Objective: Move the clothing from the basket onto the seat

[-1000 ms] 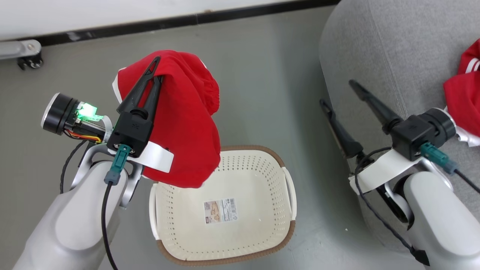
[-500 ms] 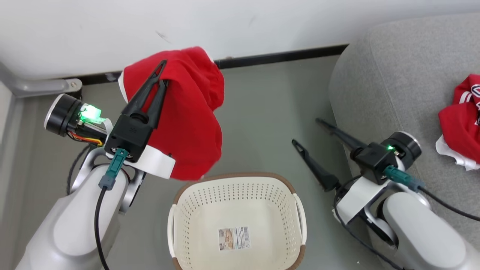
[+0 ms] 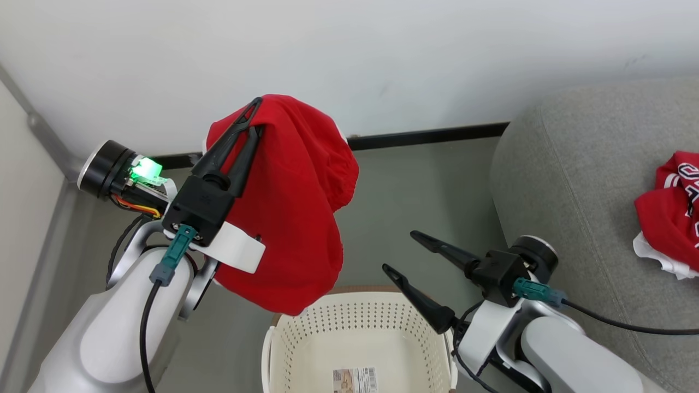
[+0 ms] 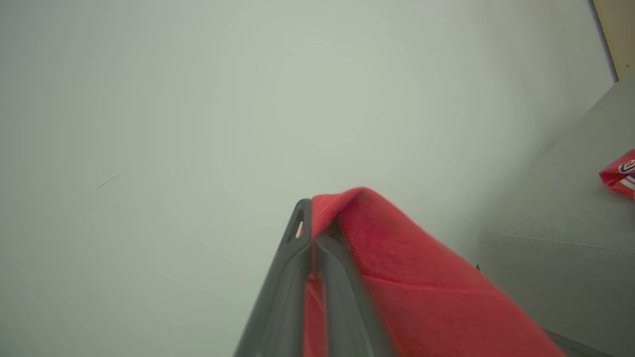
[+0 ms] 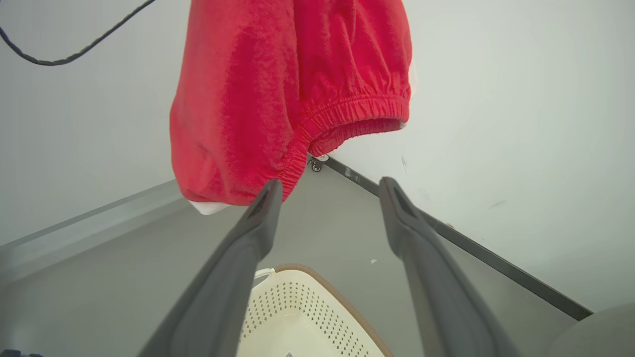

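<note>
White wall [image 3: 382, 54] is running across the back, dark skirting [image 3: 426, 135] at its foot, grey floor [image 3: 415, 185] spreading below. Seat [image 3: 573, 174] is sitting at right against the wall, light grey, rounded corner showing. One piece of red clothing [image 3: 295, 207] is hanging in the air from the left gripper [image 3: 256, 115], whose fingers are pressed together, pinching a fold near the top; its lower edge is dangling just above the basket's far-left rim. Basket [image 3: 306, 338] is standing on the floor between the two arms. A second red jersey [image 3: 669, 213] is lying crumpled on the seat, white trim showing. Right gripper [image 3: 401, 251] is hovering by the basket's right rim, fingers spread wide, holding nothing. A small label [image 3: 355, 377] is sticking to the basket's bottom.
</note>
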### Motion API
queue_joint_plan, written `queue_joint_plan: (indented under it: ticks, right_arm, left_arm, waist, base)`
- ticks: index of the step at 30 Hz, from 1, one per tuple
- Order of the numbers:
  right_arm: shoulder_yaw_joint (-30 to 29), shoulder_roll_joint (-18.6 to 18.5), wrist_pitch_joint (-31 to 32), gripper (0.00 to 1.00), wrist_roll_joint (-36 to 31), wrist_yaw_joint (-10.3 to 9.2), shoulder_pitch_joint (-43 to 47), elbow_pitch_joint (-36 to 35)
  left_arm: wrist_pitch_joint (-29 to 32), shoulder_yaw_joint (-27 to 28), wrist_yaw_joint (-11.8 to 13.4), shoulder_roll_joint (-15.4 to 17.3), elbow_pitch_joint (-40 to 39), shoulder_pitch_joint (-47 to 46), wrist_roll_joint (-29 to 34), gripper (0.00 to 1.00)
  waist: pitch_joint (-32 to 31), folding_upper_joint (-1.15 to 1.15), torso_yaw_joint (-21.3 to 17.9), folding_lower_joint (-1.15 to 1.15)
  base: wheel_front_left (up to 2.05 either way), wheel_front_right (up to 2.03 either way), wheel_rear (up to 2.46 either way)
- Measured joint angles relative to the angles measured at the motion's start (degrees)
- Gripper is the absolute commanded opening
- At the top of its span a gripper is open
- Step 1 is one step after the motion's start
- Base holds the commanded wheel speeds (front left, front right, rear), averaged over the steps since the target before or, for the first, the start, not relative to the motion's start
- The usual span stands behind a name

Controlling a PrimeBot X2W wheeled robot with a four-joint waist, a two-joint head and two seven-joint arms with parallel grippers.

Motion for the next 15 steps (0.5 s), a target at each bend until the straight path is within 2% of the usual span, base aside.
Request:
queue_joint_plan:
  ticks: [6, 15]
  right_arm:
    - [2.75, 1.08, 0.0, 1.0, 7.66, 0.0, 0.07, 0.63]
    - [8.43, -0.11, 0.01, 1.0, 19.22, 0.0, 0.32, 1.15]
  left_arm:
    - [0.71, -0.99, -1.0, -0.13, -1.56, -0.01, -0.01, 0.0]
    - [2.36, -2.8, -2.23, -0.85, -3.33, -0.22, 0.0, 0.0]
  waist:
    - [-2.46, 0.0, 1.15, 0.0]
    - [-4.88, 0.0, 2.8, 0.0]
  base:
    - [0.0, 0.0, 0.0]
    - [0.0, 0.0, 0.0]
